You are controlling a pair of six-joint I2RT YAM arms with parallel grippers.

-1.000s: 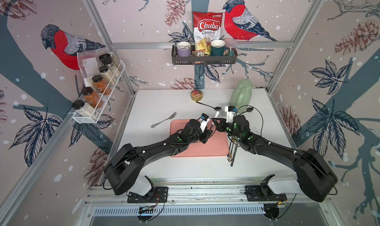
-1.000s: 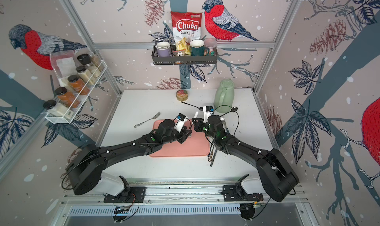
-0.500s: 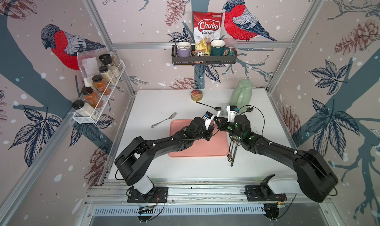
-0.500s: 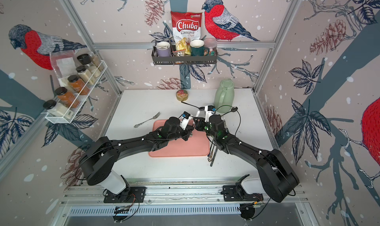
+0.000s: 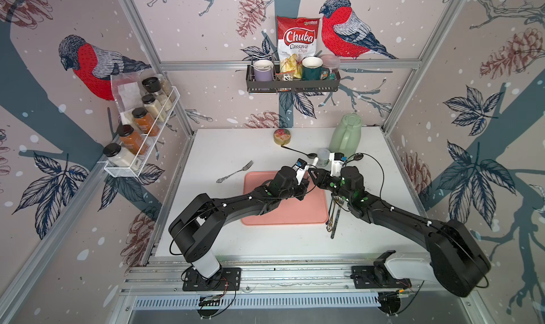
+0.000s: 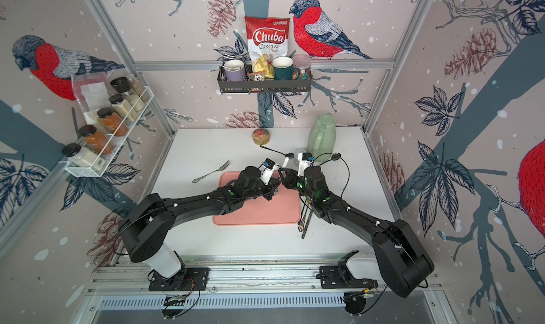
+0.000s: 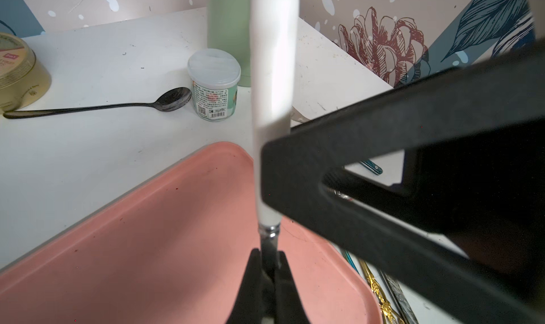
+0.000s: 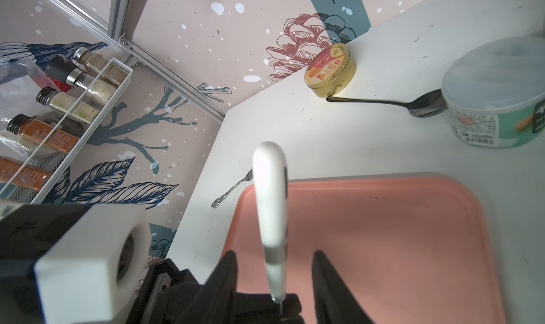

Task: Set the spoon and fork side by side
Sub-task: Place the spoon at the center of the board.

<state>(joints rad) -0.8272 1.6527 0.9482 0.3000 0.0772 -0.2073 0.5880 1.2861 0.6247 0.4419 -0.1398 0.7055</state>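
Top views, table (image 5: 212, 148): white.
Tray (image 5: 295, 213): pink, mid-table; both grippers meet over its far edge.
Left gripper (image 7: 268, 254): pinching the metal neck of a utensil (image 7: 272, 71), white-handled, above the tray.
Right gripper (image 8: 275, 257): jaws spread either side of that white handle, not touching it.
Fork (image 5: 235, 172): flat on the table, just beside the tray's far left corner.
Spoon (image 7: 97, 105): black, handle end at tin (image 7: 17, 71), bowl beside tub (image 7: 213, 83), well apart from fork.

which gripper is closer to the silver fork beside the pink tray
Left, narrowly. The left gripper hangs over the tray, with the fork lying off that tray's edge; the right gripper is just beyond, farther away.
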